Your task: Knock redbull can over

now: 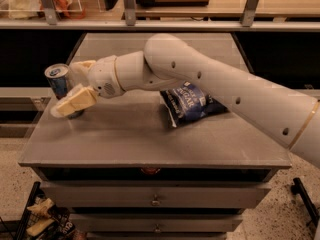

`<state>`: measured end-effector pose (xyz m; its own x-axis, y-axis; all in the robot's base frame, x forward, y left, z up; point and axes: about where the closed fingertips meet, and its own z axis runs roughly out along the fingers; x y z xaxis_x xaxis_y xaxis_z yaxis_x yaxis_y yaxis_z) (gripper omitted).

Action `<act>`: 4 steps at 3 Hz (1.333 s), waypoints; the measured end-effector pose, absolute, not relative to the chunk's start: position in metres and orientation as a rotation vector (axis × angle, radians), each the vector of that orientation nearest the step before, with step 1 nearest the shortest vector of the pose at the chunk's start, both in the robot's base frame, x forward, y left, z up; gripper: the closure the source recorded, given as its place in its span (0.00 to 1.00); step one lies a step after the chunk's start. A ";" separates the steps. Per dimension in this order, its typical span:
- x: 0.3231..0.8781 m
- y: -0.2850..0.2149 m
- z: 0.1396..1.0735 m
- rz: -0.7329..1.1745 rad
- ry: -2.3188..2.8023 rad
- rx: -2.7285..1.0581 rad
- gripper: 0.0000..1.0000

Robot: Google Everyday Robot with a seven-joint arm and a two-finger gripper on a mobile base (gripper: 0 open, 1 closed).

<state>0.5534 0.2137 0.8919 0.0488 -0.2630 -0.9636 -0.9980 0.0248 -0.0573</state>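
Two spread fingers (75, 100) of the gripper (69, 90) hold nothing and sit close against the upright redbull can (58, 79), which stands near the left edge of the table (150, 139). The step in hand appears to be the approach for the grasp. Next, the fingers should close on the can and grip it, well apart from the chip bag (192, 104).
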 end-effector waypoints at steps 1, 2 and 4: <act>0.552 0.221 0.886 1.016 1.374 -1.414 0.39; 0.551 0.223 0.881 1.021 1.380 -1.422 0.62; 0.558 0.199 0.875 0.945 1.407 -1.460 1.00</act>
<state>0.5575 0.1988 0.8755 0.0714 -0.3320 -0.9406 -0.9962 0.0225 -0.0836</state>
